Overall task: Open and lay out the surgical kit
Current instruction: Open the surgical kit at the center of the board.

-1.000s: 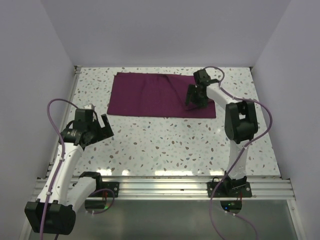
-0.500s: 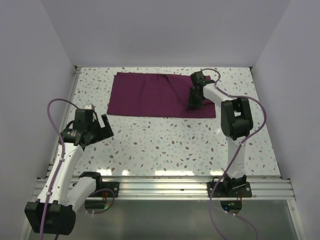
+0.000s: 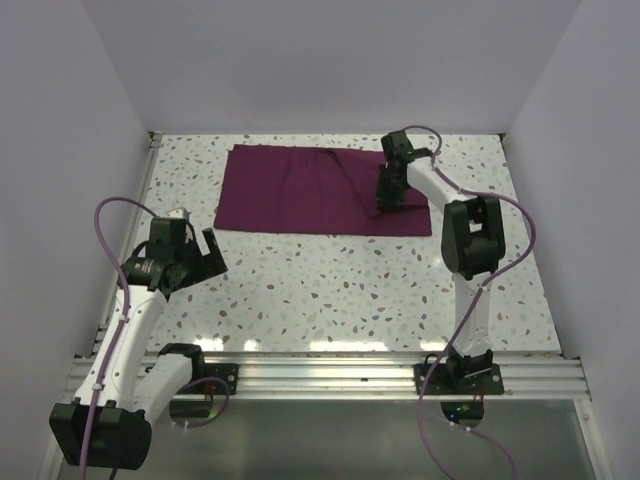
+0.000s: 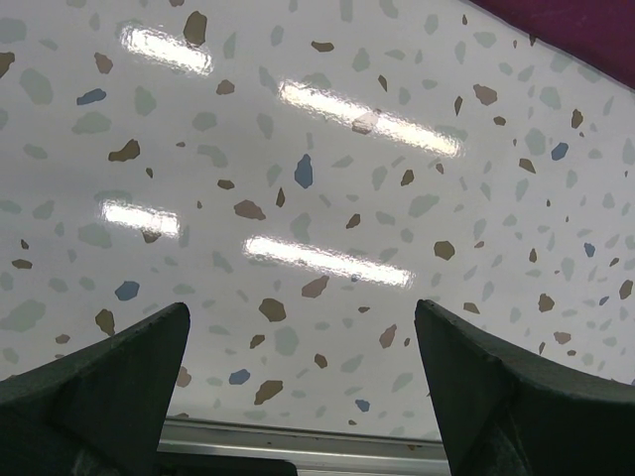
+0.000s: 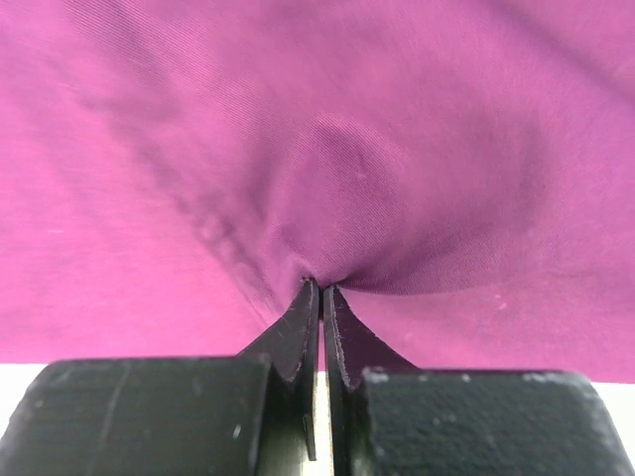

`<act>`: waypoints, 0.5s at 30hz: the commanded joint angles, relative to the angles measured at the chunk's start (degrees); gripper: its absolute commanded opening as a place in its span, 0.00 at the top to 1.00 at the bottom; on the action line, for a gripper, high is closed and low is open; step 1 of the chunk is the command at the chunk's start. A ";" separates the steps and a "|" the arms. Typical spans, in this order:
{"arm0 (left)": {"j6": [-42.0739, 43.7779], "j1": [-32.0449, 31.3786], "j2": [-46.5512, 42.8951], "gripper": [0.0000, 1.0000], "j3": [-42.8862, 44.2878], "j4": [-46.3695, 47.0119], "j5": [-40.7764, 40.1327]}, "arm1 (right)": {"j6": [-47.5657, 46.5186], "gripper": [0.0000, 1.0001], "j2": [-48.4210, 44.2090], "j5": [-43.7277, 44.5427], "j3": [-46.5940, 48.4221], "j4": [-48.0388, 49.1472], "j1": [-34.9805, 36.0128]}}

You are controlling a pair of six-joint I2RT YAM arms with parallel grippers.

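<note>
The surgical kit shows only as a dark purple cloth wrap (image 3: 300, 190) lying flat at the back of the table, with a raised fold line near its middle. My right gripper (image 3: 388, 200) points down on the wrap's right part, near its front edge. In the right wrist view its jaws are shut on a pinched pucker of the cloth (image 5: 347, 198), the fingertips (image 5: 319, 288) meeting at the fold. My left gripper (image 3: 205, 255) hovers open over bare table at the left, its fingers (image 4: 109, 367) wide apart with nothing between them. No tray or instruments show.
Speckled terrazzo table (image 3: 330, 280) with white walls on three sides. A metal rail (image 3: 330, 375) runs along the near edge by the arm bases. A corner of the wrap (image 4: 585, 20) shows at the top right of the left wrist view.
My right gripper has moved down and a little back onto the wrap and closed on a fold of the cloth. The left arm has not moved.
</note>
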 commanded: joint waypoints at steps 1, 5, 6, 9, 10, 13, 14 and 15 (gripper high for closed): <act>-0.18 0.04 -0.05 0.00 -0.47 1.81 -0.72 | -0.55 1.00 -3.75 0.66 7.11 -2.16 -0.80; -0.36 0.04 0.21 0.00 -0.38 1.81 -0.90 | -0.29 1.00 -1.39 0.83 13.36 -4.09 -2.38; -0.36 0.04 0.30 0.00 -0.47 1.72 -0.90 | -0.20 1.00 -0.42 0.83 14.77 -4.45 -2.65; -0.36 0.04 0.65 0.00 -0.47 1.72 -0.98 | 0.33 1.00 3.62 1.28 21.00 -5.94 -4.49; -0.36 0.04 0.91 0.00 -0.47 1.72 -0.98 | 0.59 1.00 5.81 1.19 23.98 -6.12 -5.37; -0.44 0.04 1.27 0.00 -0.56 1.72 -0.98 | 1.29 1.00 9.07 1.54 29.34 -6.91 -7.04; -0.44 0.04 1.36 0.00 -0.56 1.63 -0.98 | 1.56 1.00 10.91 1.71 30.41 -6.82 -7.39; -0.44 0.04 1.36 0.00 -0.47 1.63 -0.98 | 2.00 1.00 11.97 2.76 31.56 -6.91 -7.83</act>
